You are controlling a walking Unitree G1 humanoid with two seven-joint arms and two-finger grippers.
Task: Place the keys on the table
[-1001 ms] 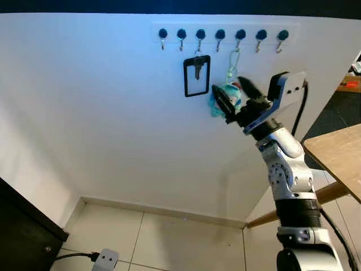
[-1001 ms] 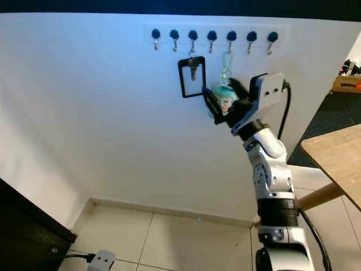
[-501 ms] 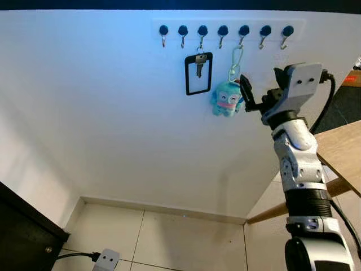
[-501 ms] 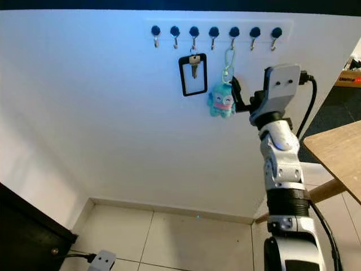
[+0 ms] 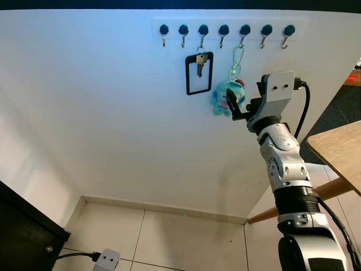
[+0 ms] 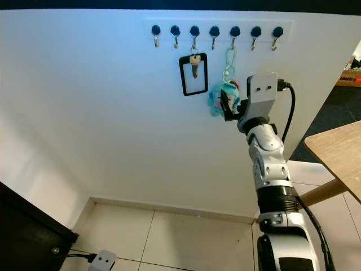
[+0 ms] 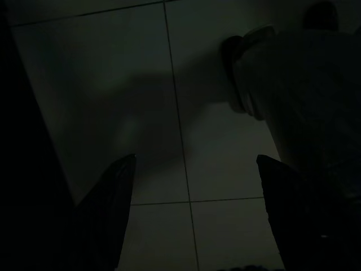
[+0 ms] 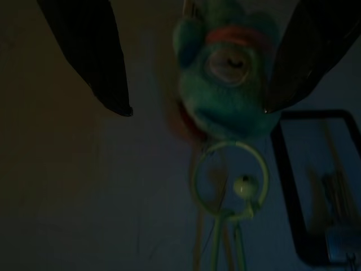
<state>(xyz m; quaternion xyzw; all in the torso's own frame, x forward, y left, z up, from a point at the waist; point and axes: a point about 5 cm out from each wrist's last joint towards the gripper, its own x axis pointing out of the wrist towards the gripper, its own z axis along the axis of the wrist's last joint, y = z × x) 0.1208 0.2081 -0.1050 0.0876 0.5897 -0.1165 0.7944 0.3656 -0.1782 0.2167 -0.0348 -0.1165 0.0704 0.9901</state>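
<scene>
A silver key [image 5: 199, 65] on a black rectangular loop [image 5: 198, 90] hangs from the third hook of a wall rail [image 5: 225, 23]. Two hooks to its right, a teal plush keychain [image 5: 219, 103] hangs by a green carabiner [image 5: 235, 61]. My right gripper [image 5: 231, 105] is raised to the wall, open, with its fingers at the plush. In the right wrist view the plush [image 8: 225, 84] lies between the two spread black fingers [image 8: 93, 56], close against one of them, with its green ring [image 8: 228, 175] beyond. My left gripper [image 7: 192, 214] hangs open over dark floor tiles.
A wooden table [image 5: 338, 155] stands at the right, its leg slanting down to the floor. A black cabinet [image 5: 22, 231] fills the lower left corner. The white camera mount of my left wrist, with a cable, is held above the tiled floor.
Half a second ago my right gripper was drawn back to the right of the plush; now it has swung left and down onto the plush again.
</scene>
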